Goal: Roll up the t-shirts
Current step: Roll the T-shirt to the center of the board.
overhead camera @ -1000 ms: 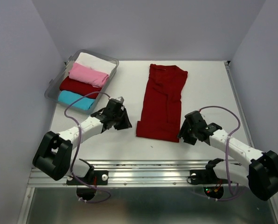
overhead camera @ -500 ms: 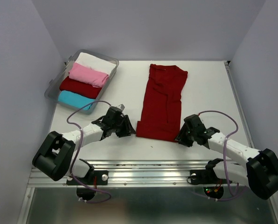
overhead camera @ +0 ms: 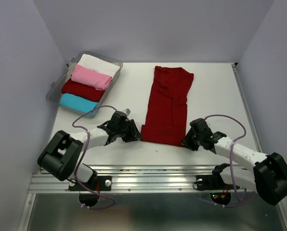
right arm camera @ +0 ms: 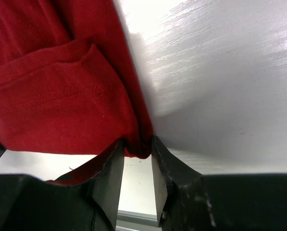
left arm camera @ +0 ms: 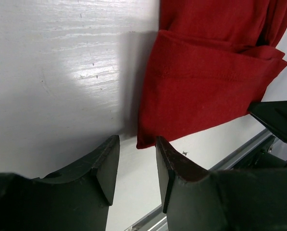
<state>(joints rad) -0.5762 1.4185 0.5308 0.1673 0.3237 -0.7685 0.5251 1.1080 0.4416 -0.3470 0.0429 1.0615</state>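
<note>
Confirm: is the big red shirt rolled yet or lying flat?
Flat. The dark red t-shirt lies as a long folded strip, layered hems showing at its near end, no roll started.

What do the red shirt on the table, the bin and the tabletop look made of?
Dark red t-shirt: soft matte knit, probably cotton; stitched hem lines and limp folds show. Bin: clear, glossy hard plastic; the rolled shirts show through its wall. Table: hard, white, semi-gloss, perhaps painted or laminated board; faint grain streaks and glare.
</note>
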